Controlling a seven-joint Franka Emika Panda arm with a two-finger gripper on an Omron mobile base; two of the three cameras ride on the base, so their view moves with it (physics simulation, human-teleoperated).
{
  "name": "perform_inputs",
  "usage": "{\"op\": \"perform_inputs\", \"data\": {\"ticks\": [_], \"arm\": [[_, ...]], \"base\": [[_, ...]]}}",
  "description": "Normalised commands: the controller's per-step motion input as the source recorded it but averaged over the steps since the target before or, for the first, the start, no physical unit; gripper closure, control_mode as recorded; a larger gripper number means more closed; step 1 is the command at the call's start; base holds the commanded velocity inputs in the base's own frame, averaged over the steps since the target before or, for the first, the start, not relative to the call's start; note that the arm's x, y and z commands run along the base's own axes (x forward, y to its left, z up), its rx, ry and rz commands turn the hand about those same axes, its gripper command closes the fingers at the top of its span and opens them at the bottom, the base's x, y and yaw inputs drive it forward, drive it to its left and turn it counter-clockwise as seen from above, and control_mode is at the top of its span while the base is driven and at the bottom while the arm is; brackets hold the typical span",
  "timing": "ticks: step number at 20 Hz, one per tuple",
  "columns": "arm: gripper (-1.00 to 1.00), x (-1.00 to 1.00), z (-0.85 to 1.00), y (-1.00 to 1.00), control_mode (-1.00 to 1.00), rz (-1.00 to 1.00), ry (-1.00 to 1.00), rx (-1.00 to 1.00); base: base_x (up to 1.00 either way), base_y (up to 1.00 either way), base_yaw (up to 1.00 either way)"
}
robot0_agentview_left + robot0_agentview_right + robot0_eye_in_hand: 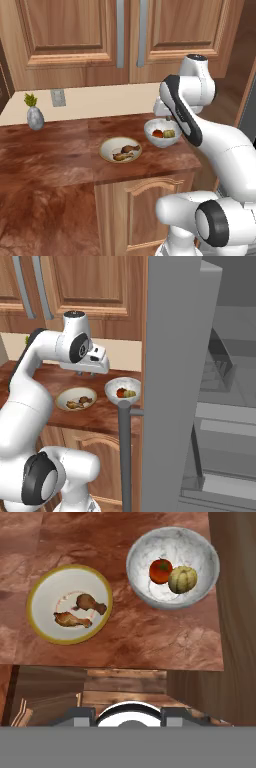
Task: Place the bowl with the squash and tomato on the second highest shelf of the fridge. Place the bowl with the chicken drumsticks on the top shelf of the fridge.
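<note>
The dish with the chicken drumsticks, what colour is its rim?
The dish with the chicken drumsticks has a yellow-gold rim around a cream middle, clearest in the hand view.

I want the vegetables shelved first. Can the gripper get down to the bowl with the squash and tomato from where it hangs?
Probably yes. The gripper hangs above the counter, and the bowl with the squash and tomato sits in the open below it, rim exposed. The bowl with the chicken drumsticks stands apart; the fridge door is beside, not across.

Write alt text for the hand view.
Seen from above, a deep white marbled bowl holding a red tomato and a yellow-green squash sits beside a shallow yellow-rimmed dish with two brown drumsticks on a reddish-brown counter.
</note>
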Motion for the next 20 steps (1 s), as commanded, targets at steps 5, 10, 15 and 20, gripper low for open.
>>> {"op": "perform_inputs", "data": {"ticks": [5,10,15,20], "arm": [[-1.00,-0.01,-0.15,-0.08,-1.00,-0.20,0.06,0.02],[-1.00,0.26,-0.57,-0.08,-1.00,-0.57,0.15,0.09],[-1.00,0.47,-0.62,-0.13,-1.00,-0.57,0.12,0.26],[-1.00,0.79,-0.50,-0.12,-1.00,-0.27,0.01,0.09]], "base": [[0.00,0.00,0.00],[0.00,0.00,0.00],[0.00,0.00,0.00],[0.00,0.00,0.00]]}}
